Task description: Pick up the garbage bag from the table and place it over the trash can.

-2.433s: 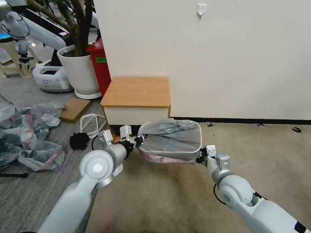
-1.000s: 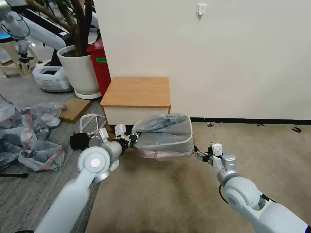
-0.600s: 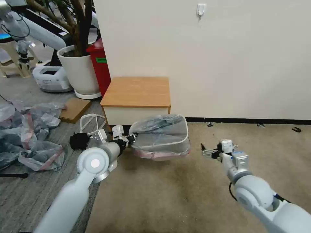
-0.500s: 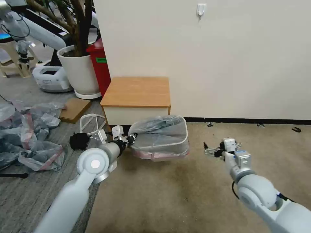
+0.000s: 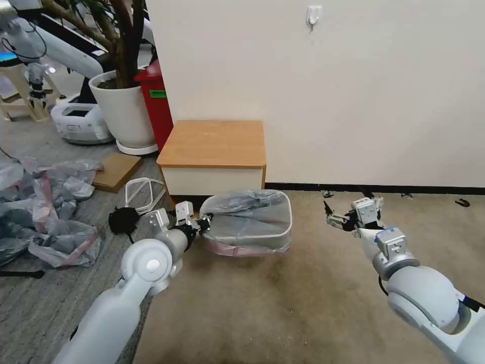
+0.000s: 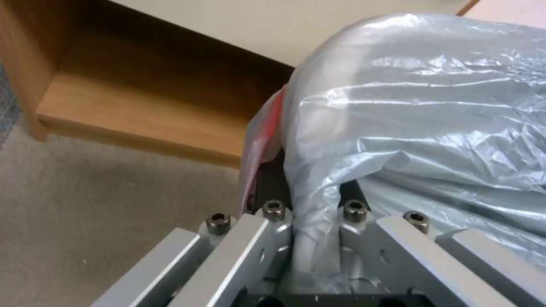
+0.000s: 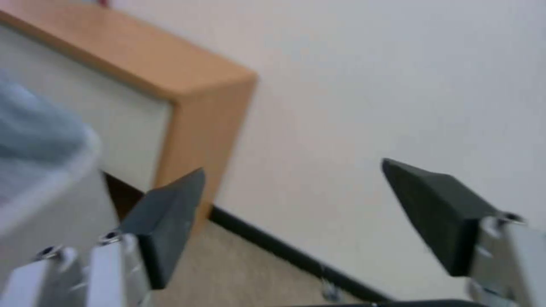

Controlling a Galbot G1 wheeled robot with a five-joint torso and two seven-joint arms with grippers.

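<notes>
While left tool [image 5: 204, 222] pinches garbage bag [image 5: 250, 215], trash can [image 5: 283, 230] upright.

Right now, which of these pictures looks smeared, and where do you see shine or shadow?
Right wrist view: table and wall are softly smeared. Left wrist view: crisp, with bright sheen on the garbage bag. Head view: sharp, with a dark shadow on the carpet before the trash can.
</notes>
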